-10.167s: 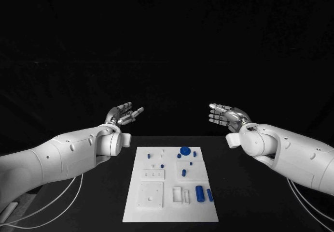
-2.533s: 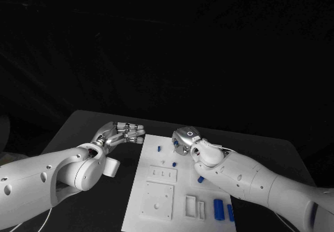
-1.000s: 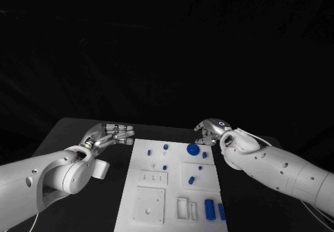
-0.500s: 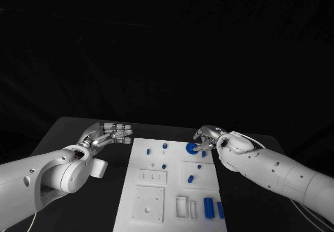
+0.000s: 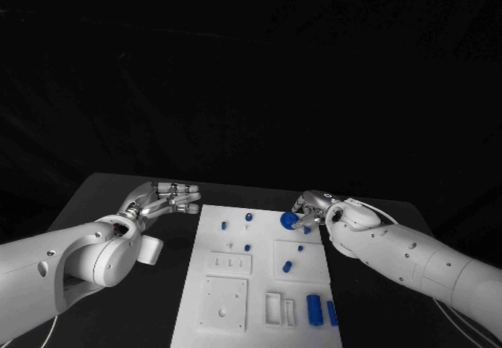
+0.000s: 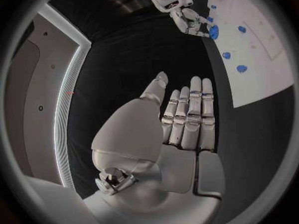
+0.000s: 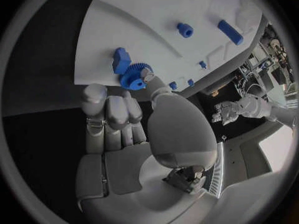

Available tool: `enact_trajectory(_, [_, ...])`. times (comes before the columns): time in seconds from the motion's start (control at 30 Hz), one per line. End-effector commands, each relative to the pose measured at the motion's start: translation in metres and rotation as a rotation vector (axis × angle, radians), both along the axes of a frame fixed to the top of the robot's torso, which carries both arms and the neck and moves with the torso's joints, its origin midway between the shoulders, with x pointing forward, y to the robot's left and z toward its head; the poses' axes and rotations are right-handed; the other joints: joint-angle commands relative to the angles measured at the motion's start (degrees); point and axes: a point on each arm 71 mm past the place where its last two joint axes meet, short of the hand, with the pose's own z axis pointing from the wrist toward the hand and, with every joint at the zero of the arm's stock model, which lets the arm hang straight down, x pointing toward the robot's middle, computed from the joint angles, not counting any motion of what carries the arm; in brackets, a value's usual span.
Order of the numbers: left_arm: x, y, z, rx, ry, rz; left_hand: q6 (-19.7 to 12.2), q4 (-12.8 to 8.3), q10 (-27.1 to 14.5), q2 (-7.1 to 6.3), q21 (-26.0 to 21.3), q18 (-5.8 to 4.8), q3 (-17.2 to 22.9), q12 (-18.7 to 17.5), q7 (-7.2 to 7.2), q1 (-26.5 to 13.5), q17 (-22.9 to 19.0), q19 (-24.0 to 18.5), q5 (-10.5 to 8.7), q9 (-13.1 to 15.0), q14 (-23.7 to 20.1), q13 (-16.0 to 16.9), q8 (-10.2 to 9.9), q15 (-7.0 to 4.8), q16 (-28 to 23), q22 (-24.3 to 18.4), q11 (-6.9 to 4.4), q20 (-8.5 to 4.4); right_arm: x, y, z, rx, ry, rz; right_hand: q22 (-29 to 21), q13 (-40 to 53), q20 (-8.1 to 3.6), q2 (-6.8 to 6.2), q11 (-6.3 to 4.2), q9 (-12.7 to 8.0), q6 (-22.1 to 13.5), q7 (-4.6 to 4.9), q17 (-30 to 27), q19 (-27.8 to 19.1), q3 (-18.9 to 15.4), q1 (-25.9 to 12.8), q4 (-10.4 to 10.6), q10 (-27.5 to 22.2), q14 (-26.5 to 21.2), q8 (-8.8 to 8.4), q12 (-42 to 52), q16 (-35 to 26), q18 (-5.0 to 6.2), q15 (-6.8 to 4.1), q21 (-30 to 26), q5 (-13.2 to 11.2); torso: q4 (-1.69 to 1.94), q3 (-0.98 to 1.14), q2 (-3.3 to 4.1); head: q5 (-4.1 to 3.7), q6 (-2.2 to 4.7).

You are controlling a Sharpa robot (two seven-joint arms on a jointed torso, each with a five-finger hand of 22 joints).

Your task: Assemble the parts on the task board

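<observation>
Right robot hand pinches blue gear (no labels).

No lettering, label, brand name, number or sign can be read anywhere: the flat white plastic task board on the black table carries only plain moulded recesses and unmarked small blue plastic parts, and the robot's white arm shells and silver hands bear no legible markings in any view.
</observation>
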Motion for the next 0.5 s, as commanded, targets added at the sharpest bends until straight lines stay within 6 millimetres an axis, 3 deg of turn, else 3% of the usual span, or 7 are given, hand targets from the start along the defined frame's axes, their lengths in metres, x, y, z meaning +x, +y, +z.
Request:
enact_trajectory(0.03, [-0.0007, -0.003, 0.0012, -0.002, -0.006, -0.023, 0.25, 0.12, -0.37, -0.41, -0.01, -0.12, -0.09, 0.19, 0.18, 0.12, -0.05, 0.24, -0.17, 0.01, -0.19, 0.09, 0.27, 0.22, -0.3, -0.05, -0.09, 0.28, -0.0001, 0.0017, -0.0021, -0.001, 0.017, 0.018, 5.3, 0.05, 0.2, 0.44, -0.03, 0.0, 0.44, -0.02, 0.07, 2.7, 0.47, -0.26, -0.12, 0.49, 0.5, -0.14, 0.31, 0.24, -0.38, -0.09, 0.33, -0.26, -0.01, 0.0, -0.03, -0.04, -0.07])
enact_trajectory(0.27, [-0.0007, -0.0032, 0.001, 0.0, -0.005, -0.025, 0.17, 0.09, -0.39, -0.44, 0.02, -0.12, -0.1, 0.2, 0.26, 0.16, -0.05, 0.23, -0.23, 0.0, -0.2, 0.09, 0.25, 0.23, -0.29, -0.12, -0.08, 0.28, 0.0004, 0.0042, -0.0043, 0.004, 0.029, 0.025, 5.36, 0.51, 0.1, 1.3, -0.14, -0.01, 1.51, -0.16, 0.35, 2.65, 3.09, -1.61, -1.46, 0.79, 0.56, -0.13, 0.69, 0.47, -0.58, -0.14, 0.81, -1.1, 0.1, 0.0, -0.03, -0.02, -0.13])
enact_trajectory(0.5, [-0.0007, -0.0028, 0.001, 0.003, -0.005, -0.023, 0.17, 0.09, -0.39, -0.44, 0.02, -0.12, -0.1, 0.2, 0.26, 0.16, -0.05, 0.23, -0.23, 0.0, -0.2, 0.09, 0.25, 0.23, -0.29, -0.12, -0.08, 0.28, 0.0002, 0.0065, -0.0053, 0.009, 0.033, 0.03, 5.39, 0.6, 0.11, 1.25, -0.16, -0.01, 1.64, -0.21, 0.39, 2.64, 3.02, -1.91, -1.34, 0.9, 0.57, -0.14, 0.78, 0.53, -0.63, -0.13, 1.02, -1.55, 0.11, -0.06, 0.01, 0.05, -0.23])
